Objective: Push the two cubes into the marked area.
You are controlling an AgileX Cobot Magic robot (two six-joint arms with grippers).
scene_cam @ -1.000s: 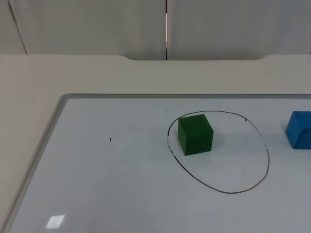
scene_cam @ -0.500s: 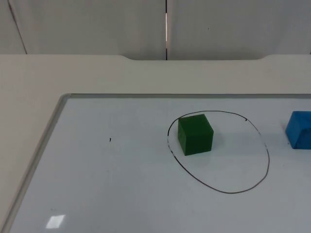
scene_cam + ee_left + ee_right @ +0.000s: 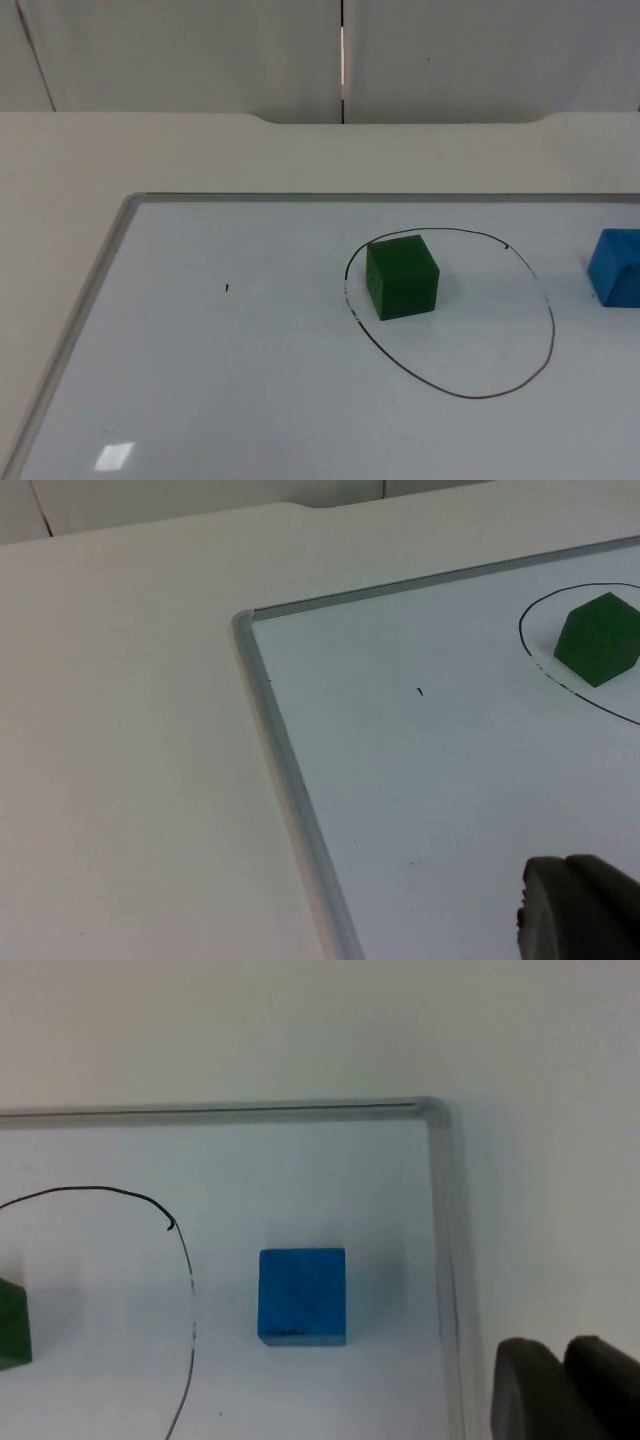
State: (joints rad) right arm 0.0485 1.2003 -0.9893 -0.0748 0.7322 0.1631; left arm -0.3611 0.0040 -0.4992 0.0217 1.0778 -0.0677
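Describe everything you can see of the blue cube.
The blue cube is a plain, matte, solid-looking block with crisp edges and no markings. It sits flat and upright on the whiteboard, outside the drawn black outline, between that line and the board's metal edge. It is apart from the green cube, which lies inside the outline. Nothing touches it but the board.

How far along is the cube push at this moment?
Done: the green cube sits inside the drawn outline, near its edge. In hand: nothing; neither cube is being touched. Left: the blue cube lies outside the line on the whiteboard, so it needs pushing in.
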